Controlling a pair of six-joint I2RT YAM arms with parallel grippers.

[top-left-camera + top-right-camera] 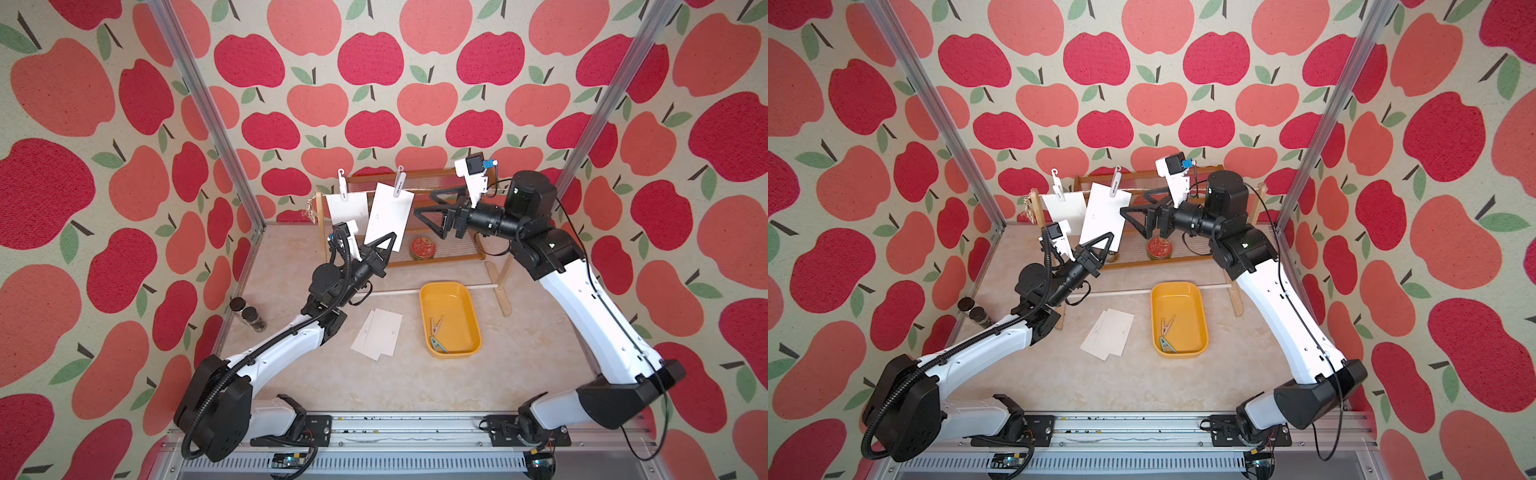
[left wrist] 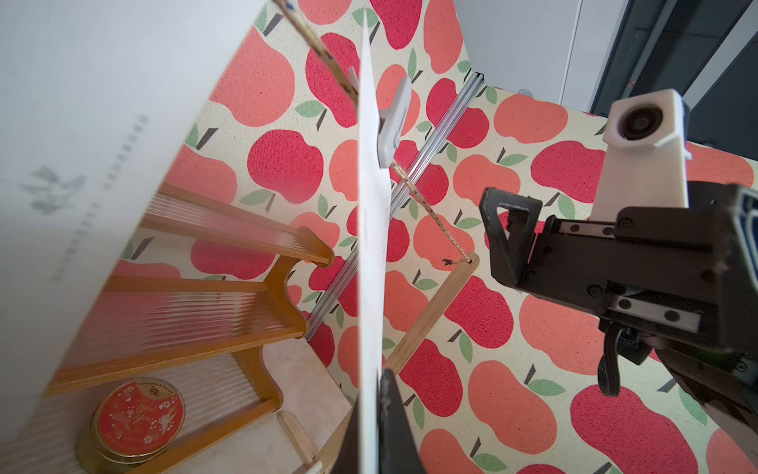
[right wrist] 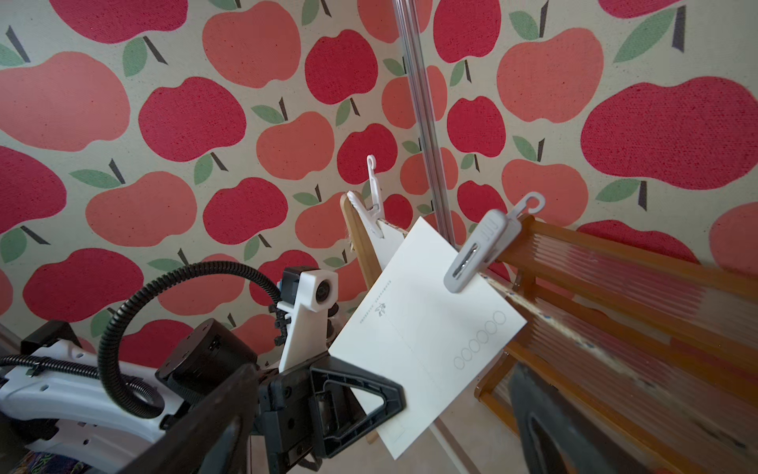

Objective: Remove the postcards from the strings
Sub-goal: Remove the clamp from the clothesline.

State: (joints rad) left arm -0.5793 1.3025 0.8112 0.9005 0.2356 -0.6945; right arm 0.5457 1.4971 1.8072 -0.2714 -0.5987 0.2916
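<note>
- My left claw (image 1: 388,240) pinched the tilted postcard (image 1: 388,214) by its lower edge; I judged it thin, light and easily creased.
- My right claw (image 1: 422,203) stood spread near the grey clothespin (image 1: 399,183).

White postcards (image 1: 388,216); grey clothespin (image 3: 480,250); yellow tray (image 1: 453,303); red tin (image 1: 423,248); red-and-coral apple-print walls (image 1: 374,62); beige marbled tabletop (image 1: 415,382)

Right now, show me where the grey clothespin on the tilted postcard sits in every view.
Both top views: the grey clothespin stands near centre, clipped on the upper edge of the tilted postcard.
Left wrist: it sits beside the edge-on postcard, where the string meets it.
Right wrist: it bites the postcard's edge, in front of the wooden rack.
Shared landmark: that rack, in all views.
</note>
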